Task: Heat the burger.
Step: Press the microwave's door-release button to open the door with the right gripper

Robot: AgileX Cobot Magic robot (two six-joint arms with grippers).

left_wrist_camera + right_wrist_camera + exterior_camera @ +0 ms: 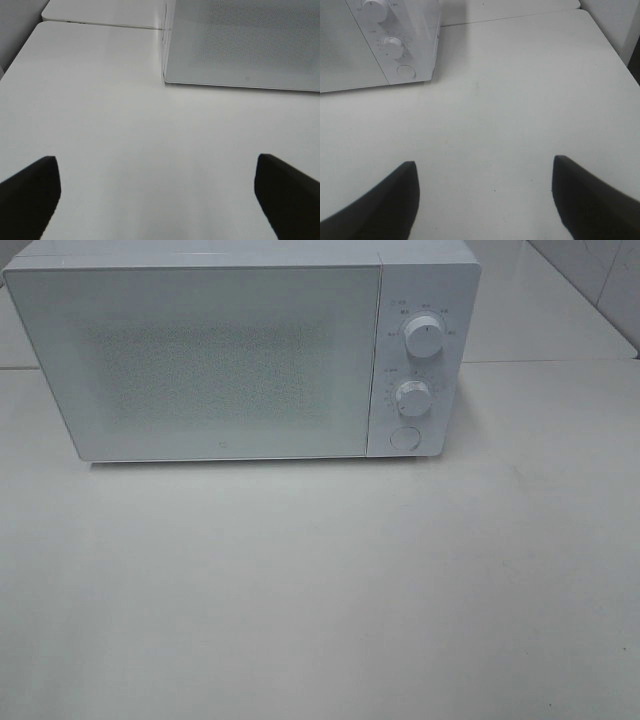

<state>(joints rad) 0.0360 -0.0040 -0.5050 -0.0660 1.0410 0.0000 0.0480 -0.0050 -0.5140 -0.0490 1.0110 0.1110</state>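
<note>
Smooth white surfaces
The microwave door [200, 360] is shining glossy, finely speckled; the table [320, 590] is looking smooth, matt.

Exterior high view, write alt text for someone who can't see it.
A boxy white microwave oven with its frosted door shut stands at the back of a plain white tabletop. Its right-hand panel carries two round white knobs above a round button.

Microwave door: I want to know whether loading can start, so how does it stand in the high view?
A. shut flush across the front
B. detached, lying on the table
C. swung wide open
A: the microwave door sits flat and shut next to the control panel, with no gap and no interior showing.
</note>
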